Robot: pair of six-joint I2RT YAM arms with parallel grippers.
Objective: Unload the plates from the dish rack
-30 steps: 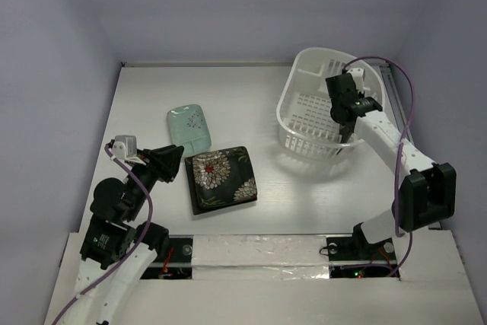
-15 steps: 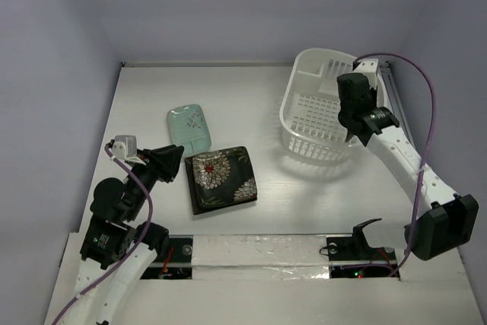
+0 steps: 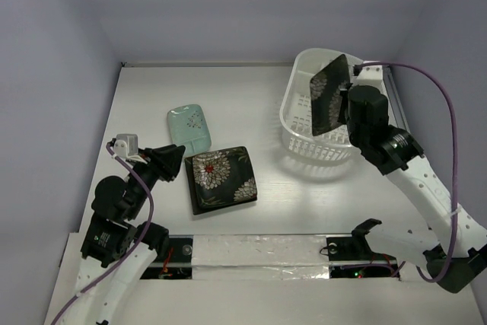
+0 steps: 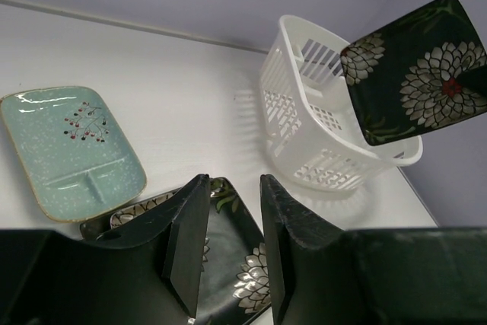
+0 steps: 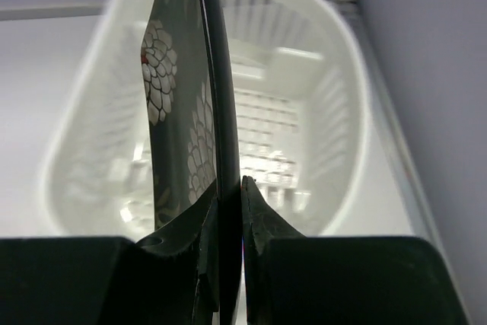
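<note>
My right gripper is shut on the edge of a black plate with white-and-red flowers, which stands on edge in the air over the white dish rack. In the right wrist view, the fingers pinch the plate, with the rack blurred below. A second black flower plate lies flat on the table, and a mint-green speckled plate lies behind it. My left gripper hovers at the flat plate's left edge, slightly open and holding nothing.
The dish rack sits at the back right, close to the right wall. A taped strip runs along the near table edge between the two arm bases. The held plate also shows high in the left wrist view.
My right arm has risen and drawn back, lifting the black flower plate up out of the dish rack. The left arm and the plates on the table have stayed put.
</note>
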